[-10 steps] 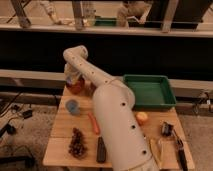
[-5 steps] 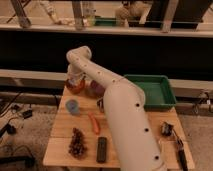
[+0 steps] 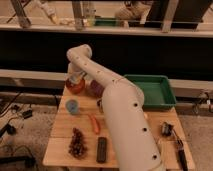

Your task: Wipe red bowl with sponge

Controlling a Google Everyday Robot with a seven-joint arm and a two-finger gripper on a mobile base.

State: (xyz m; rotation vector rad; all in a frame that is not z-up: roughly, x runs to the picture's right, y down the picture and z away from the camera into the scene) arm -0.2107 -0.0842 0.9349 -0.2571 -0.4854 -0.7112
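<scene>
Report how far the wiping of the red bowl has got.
Done: the arm has reached across the table, and the pincer sits right over the red bowl at the far left corner. In hand: it appears to be working at the bowl; the sponge is hidden there, so contact can't be confirmed. Left: finishing the wipe and pulling back; the purple bowl beside it is untouched.

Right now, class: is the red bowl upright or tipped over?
Upright: the red bowl sits flat on the table's far-left corner, rim up, with the gripper directly above it.
</scene>
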